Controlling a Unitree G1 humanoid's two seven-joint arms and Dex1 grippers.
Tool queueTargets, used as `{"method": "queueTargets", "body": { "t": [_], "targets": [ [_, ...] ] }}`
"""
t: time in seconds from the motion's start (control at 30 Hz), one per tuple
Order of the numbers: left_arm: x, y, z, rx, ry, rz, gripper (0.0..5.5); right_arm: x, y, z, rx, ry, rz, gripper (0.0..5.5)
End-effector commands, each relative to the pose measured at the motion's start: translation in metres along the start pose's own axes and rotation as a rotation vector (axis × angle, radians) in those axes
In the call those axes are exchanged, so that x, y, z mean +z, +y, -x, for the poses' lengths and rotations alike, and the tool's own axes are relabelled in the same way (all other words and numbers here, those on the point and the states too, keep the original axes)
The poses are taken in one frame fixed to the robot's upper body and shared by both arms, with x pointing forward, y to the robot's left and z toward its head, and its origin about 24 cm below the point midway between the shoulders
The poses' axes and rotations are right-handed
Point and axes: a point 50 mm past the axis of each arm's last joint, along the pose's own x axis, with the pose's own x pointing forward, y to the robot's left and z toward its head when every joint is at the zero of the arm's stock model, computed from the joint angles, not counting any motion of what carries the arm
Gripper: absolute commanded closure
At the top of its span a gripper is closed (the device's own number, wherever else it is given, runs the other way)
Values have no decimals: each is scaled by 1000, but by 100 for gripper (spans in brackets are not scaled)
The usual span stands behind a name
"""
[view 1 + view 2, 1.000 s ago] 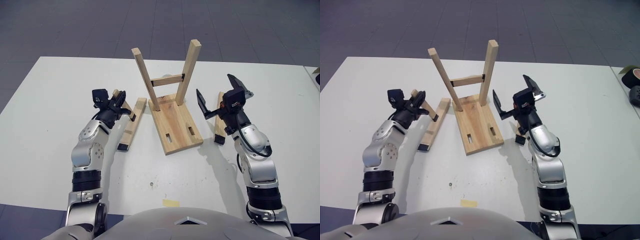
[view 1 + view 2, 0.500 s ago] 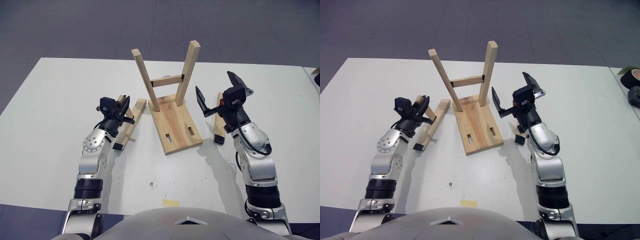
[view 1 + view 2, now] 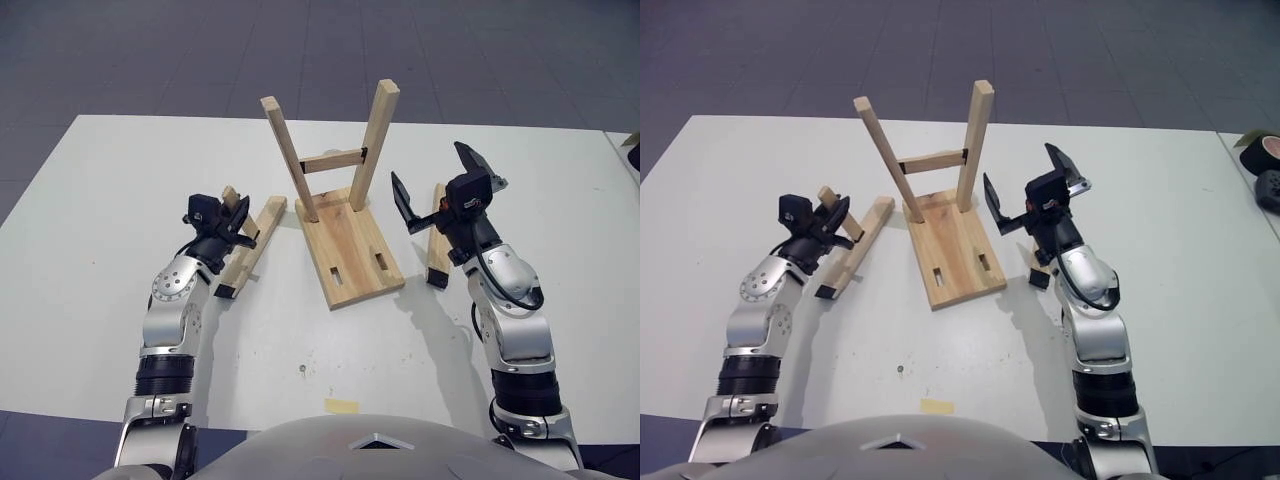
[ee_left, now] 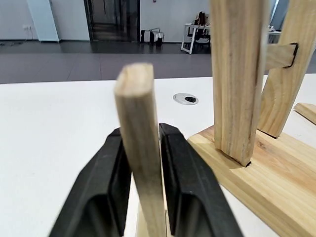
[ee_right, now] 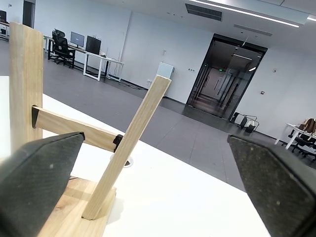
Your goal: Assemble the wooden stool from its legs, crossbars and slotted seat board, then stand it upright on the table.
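Observation:
The slotted seat board lies flat on the white table, with two legs standing up from its far end, joined by a crossbar. To its left my left gripper is shut on a short wooden crossbar that stands on a loose leg; in the left wrist view the black fingers pinch that crossbar from both sides. That crossbar's tip pokes up just behind the gripper. On the board's right my right gripper is open above another loose leg lying on the table.
Bare white table stretches to the left and in front of the board. A round cable grommet sits behind the stool parts. A strip of yellow tape lies near the front edge. Dark objects sit at the far right.
My left arm has drawn in and shifted a little left, taking the short crossbar with it away from the seat board. The right arm has not moved.

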Motion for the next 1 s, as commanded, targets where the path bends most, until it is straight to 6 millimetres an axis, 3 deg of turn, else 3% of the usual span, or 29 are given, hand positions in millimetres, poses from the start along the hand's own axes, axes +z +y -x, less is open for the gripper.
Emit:
{"method": "queueTargets", "body": {
  "t": [0.03,0.47,0.53,0.57,0.7,0.73,0.8,1.0],
  "targets": [
    [32,-3,-11,-30,-88,-27,372,2,-1,-1,-14,-12,2,10],
    [125,-14,-34,-86,-343,-105,151,1,2,-2,-14,-9,-4,10],
    [115,-10,-41,-67,-291,-98,112,1,2,-2,-12,-8,-8,10],
    [101,-8,-46,-65,-228,-80,92,1,3,-2,-11,-7,-9,10],
    [-3,-1,-49,-43,199,-73,20,-1,4,-3,-2,1,-11,10],
    [-18,-2,-45,-52,266,-83,12,-1,3,-3,-2,2,-9,10],
    [-26,-3,-40,-62,290,-78,12,-1,1,-3,-5,4,-8,10],
    [-9,3,-44,-47,230,-103,12,-3,3,-1,-9,11,-14,10]
  ]
}}
